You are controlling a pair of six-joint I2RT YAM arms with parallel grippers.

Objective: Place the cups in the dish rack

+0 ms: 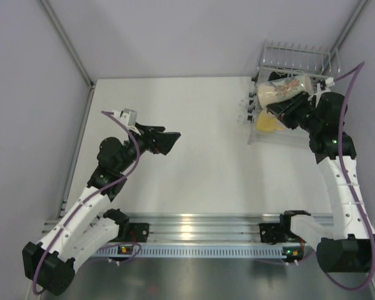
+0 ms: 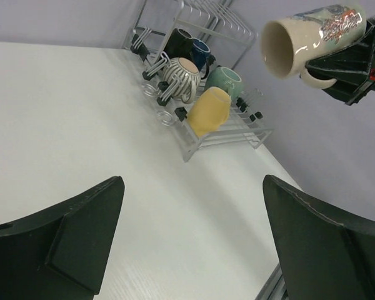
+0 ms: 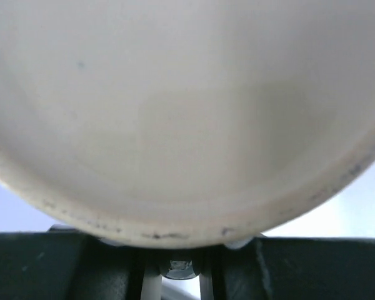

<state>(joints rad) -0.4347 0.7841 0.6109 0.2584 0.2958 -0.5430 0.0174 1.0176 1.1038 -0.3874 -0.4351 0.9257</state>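
My right gripper (image 1: 289,103) is shut on the tall cream cup (image 1: 280,89) and holds it on its side in the air above the dish rack (image 1: 300,56), mouth to the left. The cup also shows in the left wrist view (image 2: 306,39) and fills the right wrist view (image 3: 187,112). In the rack (image 2: 231,134) lie a yellow cup (image 2: 207,111), a grey ribbed cup (image 2: 178,76), a teal-green cup (image 2: 225,80), a dark blue cup (image 2: 201,53) and a black cup (image 2: 180,42). My left gripper (image 1: 169,141) is open and empty over the table's left middle.
The white table (image 1: 194,162) is walled on the left, back and right. A metal rail (image 1: 200,225) runs along the near edge between the arm bases. The rack stands in the far right corner.
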